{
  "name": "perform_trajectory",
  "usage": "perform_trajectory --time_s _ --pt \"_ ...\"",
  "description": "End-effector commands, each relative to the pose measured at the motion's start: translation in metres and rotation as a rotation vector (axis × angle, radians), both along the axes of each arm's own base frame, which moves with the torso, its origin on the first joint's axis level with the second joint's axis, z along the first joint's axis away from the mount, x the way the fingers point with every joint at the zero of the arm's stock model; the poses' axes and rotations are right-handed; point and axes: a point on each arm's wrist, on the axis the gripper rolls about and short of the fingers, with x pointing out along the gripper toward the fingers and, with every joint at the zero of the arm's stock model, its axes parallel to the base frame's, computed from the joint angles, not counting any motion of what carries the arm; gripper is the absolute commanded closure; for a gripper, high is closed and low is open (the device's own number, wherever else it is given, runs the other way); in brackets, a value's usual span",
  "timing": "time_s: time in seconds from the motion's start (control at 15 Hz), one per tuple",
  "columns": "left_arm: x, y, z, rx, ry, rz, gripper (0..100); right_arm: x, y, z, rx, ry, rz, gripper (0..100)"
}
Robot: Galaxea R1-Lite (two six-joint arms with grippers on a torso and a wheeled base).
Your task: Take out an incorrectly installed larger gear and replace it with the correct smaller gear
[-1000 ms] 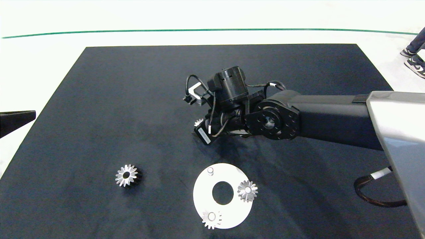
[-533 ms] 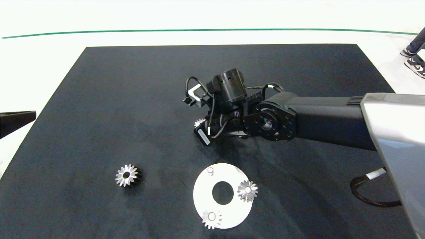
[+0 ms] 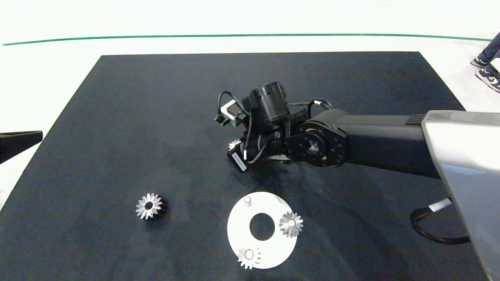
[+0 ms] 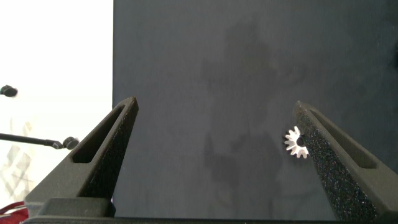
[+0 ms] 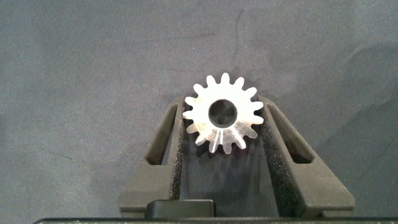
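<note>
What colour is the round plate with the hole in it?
White, the round plate shows best in the head view.

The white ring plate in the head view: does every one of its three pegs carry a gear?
No. On the white ring plate two pegs carry gears, but the far peg is bare.

Black mat [image 3: 156,117]; white ring plate [image 3: 238,230] carrying two small gears [image 3: 291,224], bare peg [image 3: 247,200]; shoes [image 3: 486,72].
</note>
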Motion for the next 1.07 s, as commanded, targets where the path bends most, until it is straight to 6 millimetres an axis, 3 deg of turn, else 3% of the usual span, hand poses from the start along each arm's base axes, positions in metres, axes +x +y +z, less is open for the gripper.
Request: perform_trajectory --time_s 0.07,0.2,0.53,1.07 --pt "0.000 0.000 0.000 0.003 0.003 0.003 0 -0.001 0.000 -0.002 -0.007 0.004 0.001 71" --pt "0.000 0.000 0.000 0.003 0.003 0.002 0 -0.002 0.000 0.000 0.009 0.013 -0.010 75" --pt "-0.004 0.000 0.001 0.001 -0.007 -0.008 0 -0.011 -0.003 0.001 -0.006 0.024 0.001 75" --pt "-0.019 0.004 0.005 0.005 -0.050 -0.023 0 -0.056 -0.013 0.015 -0.020 0.038 0.061 75"
